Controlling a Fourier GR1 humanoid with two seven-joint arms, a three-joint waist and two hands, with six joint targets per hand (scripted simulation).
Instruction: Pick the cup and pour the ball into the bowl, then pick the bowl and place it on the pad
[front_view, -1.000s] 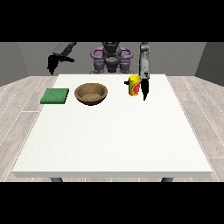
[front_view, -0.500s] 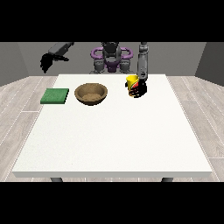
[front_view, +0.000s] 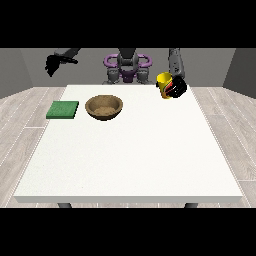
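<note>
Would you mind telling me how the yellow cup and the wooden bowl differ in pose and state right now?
The cup is yellow, tilted, and held off the table by the hand at the view's right; the bowl is brown, upright and untouched on the table. The cup is narrow, the bowl wide and shallow. Both are open-topped containers.

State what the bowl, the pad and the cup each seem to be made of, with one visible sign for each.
Bowl: probably wood, matte; brown with a speckled inside.
Pad: perhaps foam or cloth; flat, dull green, no shine.
Cup: likely plastic; bright even yellow, smooth.
</note>
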